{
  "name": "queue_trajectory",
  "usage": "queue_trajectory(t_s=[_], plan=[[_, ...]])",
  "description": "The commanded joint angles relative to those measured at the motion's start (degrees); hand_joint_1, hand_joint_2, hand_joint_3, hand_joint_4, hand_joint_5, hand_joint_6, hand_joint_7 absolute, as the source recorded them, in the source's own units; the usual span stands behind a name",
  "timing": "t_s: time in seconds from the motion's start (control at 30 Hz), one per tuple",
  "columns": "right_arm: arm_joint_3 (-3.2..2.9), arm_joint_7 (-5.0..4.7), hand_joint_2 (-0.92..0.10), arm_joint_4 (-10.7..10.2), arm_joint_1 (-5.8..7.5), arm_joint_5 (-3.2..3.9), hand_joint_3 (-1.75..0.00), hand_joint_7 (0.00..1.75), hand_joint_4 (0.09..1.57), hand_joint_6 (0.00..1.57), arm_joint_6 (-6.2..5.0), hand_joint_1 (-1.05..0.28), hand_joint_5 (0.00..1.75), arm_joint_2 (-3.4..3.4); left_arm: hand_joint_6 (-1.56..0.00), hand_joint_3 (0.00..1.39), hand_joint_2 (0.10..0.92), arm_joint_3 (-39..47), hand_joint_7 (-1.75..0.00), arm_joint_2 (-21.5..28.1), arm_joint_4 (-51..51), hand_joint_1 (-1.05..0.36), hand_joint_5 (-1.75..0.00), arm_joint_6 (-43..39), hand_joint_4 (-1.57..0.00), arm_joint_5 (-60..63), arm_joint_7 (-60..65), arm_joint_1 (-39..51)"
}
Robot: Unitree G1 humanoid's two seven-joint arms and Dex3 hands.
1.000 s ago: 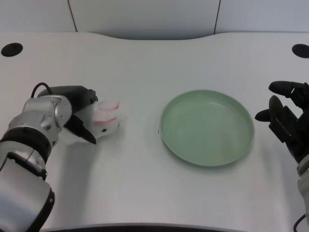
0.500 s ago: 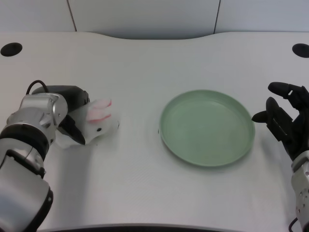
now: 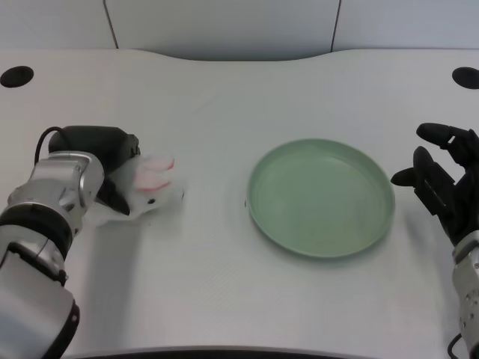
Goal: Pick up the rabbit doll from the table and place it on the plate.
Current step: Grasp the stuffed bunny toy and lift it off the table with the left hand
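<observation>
The left hand (image 3: 112, 168) wraps around the rabbit doll (image 3: 147, 187), fingers closing about its white body while the pink-lined ears poke out toward the plate. Whether the doll is off the table (image 3: 224, 97) is hard to tell; it sits low at the table's left side. The green plate (image 3: 321, 197), well apart to the right, holds nothing. Of 2 steps, the grasp is still under way; carrying and placing remain.
</observation>
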Motion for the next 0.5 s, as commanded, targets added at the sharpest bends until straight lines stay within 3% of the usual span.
queue_trajectory(t_s=[0.03,0.07,0.1,0.13,0.17,0.23,0.27,0.3,0.37,0.5], plan=[[-0.28,-0.20,-0.92,-1.07,0.95,0.65,-0.55,1.30,0.56,0.44,0.68,-0.27,1.55,-0.39,-0.60,0.00,0.684,0.22,-0.98,1.15,0.60,-0.37,-1.38,-0.32,-0.42,0.01,1.23,1.26],[-0.28,-0.21,-0.92,-1.17,0.99,0.64,-0.55,1.30,0.56,0.44,0.75,-0.27,1.55,-0.38,-0.60,0.00,0.683,0.24,-0.99,1.15,0.62,-0.37,-1.38,-0.36,-0.42,0.04,1.30,1.26],[0.03,-1.11,-0.92,-3.23,1.81,0.41,-0.55,1.30,0.56,0.44,1.67,-0.27,1.55,0.12,-0.60,0.00,0.683,1.25,-1.00,1.25,0.44,-0.37,-1.39,-0.92,-0.43,-0.77,3.68,1.74],[0.28,-1.82,-0.92,-4.92,2.48,0.23,-0.55,1.30,0.53,0.43,2.49,-0.26,1.55,0.51,-0.82,0.02,0.733,2.02,-1.24,1.33,0.31,-0.36,-1.48,-1.36,-0.74,-1.38,5.48,2.09],[0.47,-2.35,-0.92,-6.25,3.00,0.11,-0.55,1.30,0.52,0.42,3.19,-0.26,1.55,0.78,-0.88,0.02,0.752,2.54,-1.34,1.37,0.26,-0.36,-1.50,-1.67,-0.87,-1.78,6.75,2.32],[0.69,-2.83,-0.92,-7.68,3.54,0.05,-0.55,1.31,0.51,0.42,4.18,-0.25,1.55,0.97,-0.94,0.02,0.769,2.95,-1.43,1.36,0.33,-0.36,-1.51,-1.93,-0.98,-1.86,7.59,2.45],[1.12,-3.42,-0.92,-9.84,4.12,-0.19,-0.55,1.31,0.50,0.42,5.49,-0.25,1.56,1.21,-0.94,0.02,0.771,4.22,-1.44,1.27,0.31,-0.36,-1.51,-1.73,-0.99,-3.06,7.44,2.48],[1.44,-3.87,-0.92,-11.58,4.61,-0.33,-0.57,1.33,0.44,0.41,6.55,-0.27,1.59,1.43,-0.98,0.02,0.818,5.11,-0.96,1.24,0.29,-0.35,-1.13,-1.58,-0.95,-3.92,7.33,2.51],[1.94,-4.34,-0.92,-14.09,5.50,-0.43,-0.59,1.35,0.40,0.38,8.06,-0.27,1.61,1.70,-1.17,0.01,0.855,6.55,-0.42,1.14,0.22,-0.34,-0.84,-1.18,-0.99,-5.24,6.91,2.53],[2.69,-4.02,-0.92,-17.06,6.86,-0.26,-0.59,1.35,0.36,0.34,9.96,-0.28,1.61,1.57,-1.15,0.00,0.886,7.91,-0.51,0.97,0.08,-0.30,-0.98,-0.56,-0.89,-6.45,5.46,2.18]])
